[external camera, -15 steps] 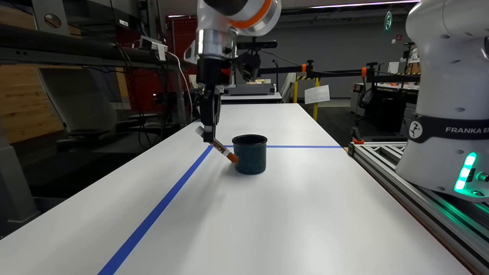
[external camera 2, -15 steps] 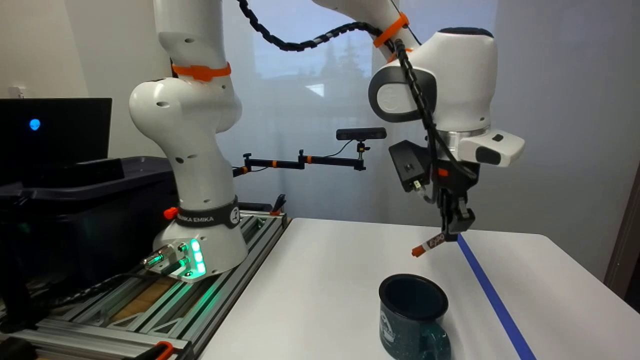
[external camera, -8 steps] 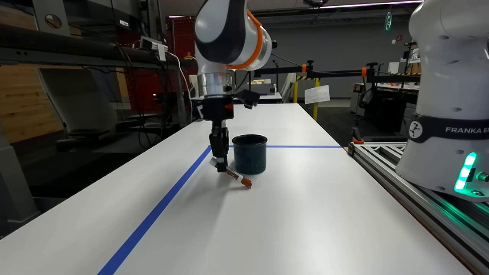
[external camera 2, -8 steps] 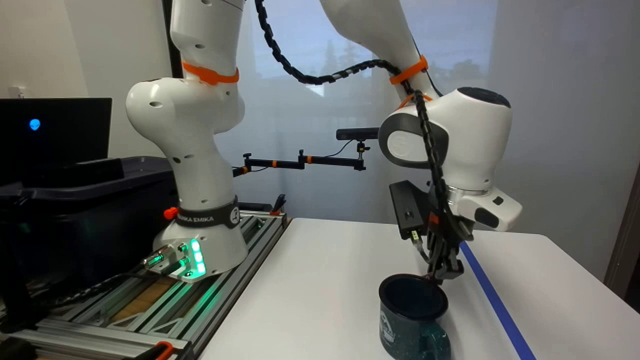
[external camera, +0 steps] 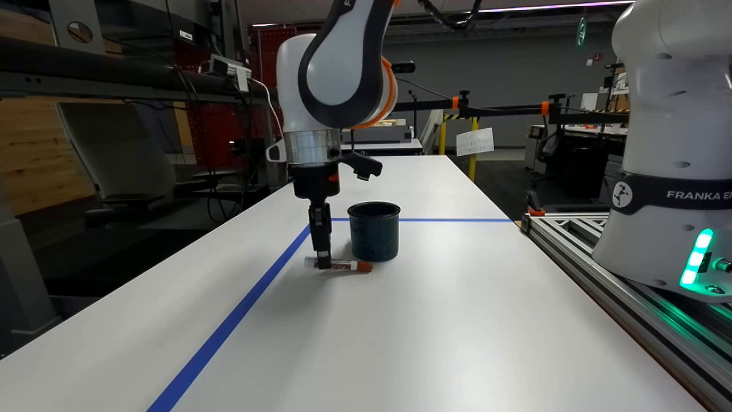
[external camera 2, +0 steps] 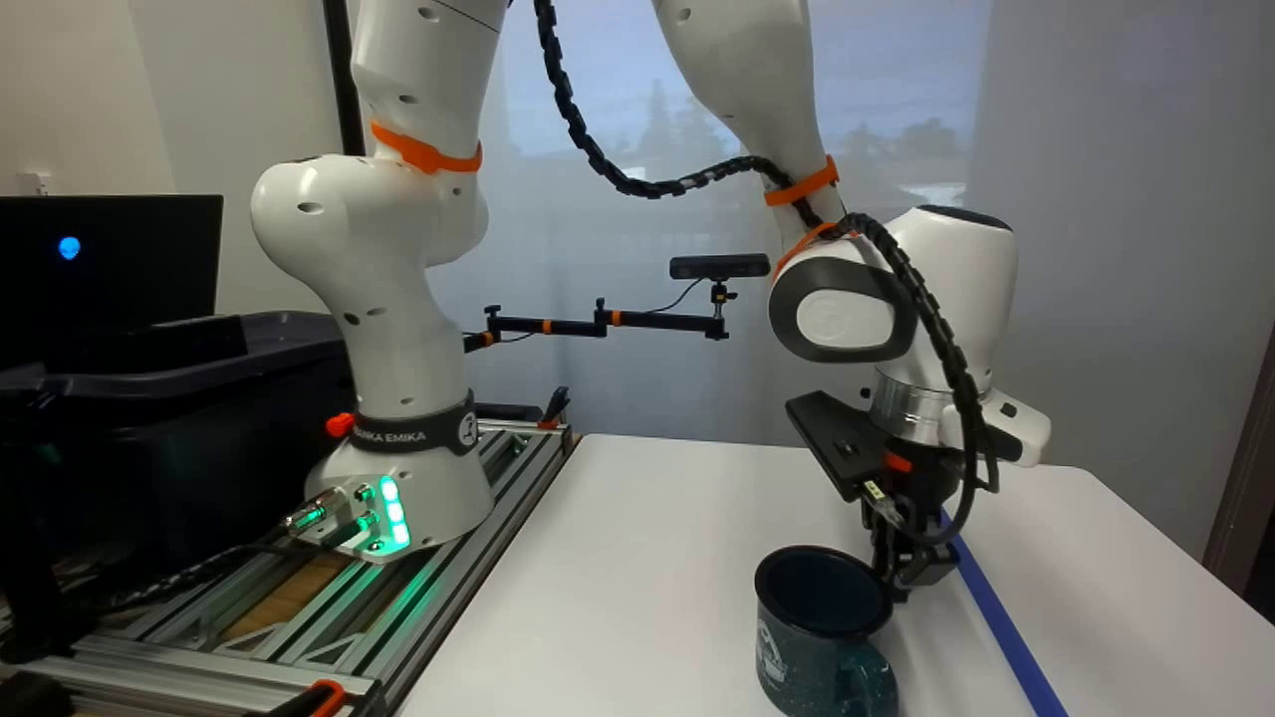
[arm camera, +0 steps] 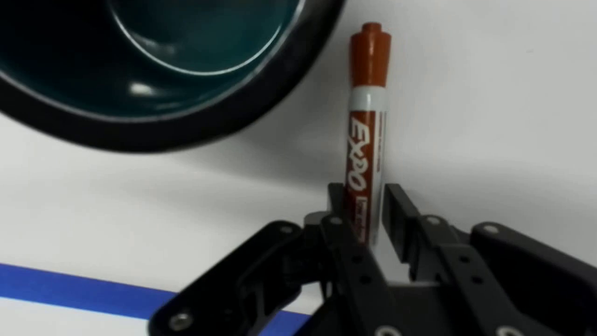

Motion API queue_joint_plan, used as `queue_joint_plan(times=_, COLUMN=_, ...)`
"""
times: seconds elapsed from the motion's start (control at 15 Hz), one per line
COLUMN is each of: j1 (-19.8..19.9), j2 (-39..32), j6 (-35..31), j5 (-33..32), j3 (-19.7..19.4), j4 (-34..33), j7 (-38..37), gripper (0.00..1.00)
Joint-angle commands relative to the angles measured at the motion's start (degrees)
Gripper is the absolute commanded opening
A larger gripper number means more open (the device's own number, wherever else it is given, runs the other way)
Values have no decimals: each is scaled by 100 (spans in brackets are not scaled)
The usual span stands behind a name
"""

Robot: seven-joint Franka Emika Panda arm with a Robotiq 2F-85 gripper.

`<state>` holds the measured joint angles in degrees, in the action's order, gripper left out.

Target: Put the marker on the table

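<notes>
The marker is reddish-brown and white with a brown cap. It lies flat on the white table, beside the dark teal cup, in the wrist view and an exterior view. My gripper points down, its fingertips low over the table on either side of the marker's body. One finger lies against or over the marker. A thin light line seems to part it from the other finger, so I cannot tell whether it is gripped. In an exterior view the cup hides the marker.
The cup stands upright right next to the marker and gripper, with its rim near the marker's cap in the wrist view. Blue tape lines run along and across the table. The metal rail edges the table by the robot base.
My gripper came down to the table beside the cup, then shifted slightly away from it. The marker went from tilted, cap end down, to lying flat.
</notes>
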<state>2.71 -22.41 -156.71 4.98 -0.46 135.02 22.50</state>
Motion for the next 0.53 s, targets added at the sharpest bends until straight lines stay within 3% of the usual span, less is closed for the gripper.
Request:
queue_joint_plan(times=0.0, j1=-17, j2=-44, j6=-742, j5=-544, j3=36, j4=168, j7=-275, gripper=59)
queue_joint_plan(times=0.33, j1=-14, j2=272, j6=-1034, j5=-610, j3=67, j4=437, j7=-684, gripper=97)
queue_joint_plan(times=0.47, j1=-56, j2=485, j6=-867, j5=-586, j3=23, j4=512, j7=-926, gripper=100)
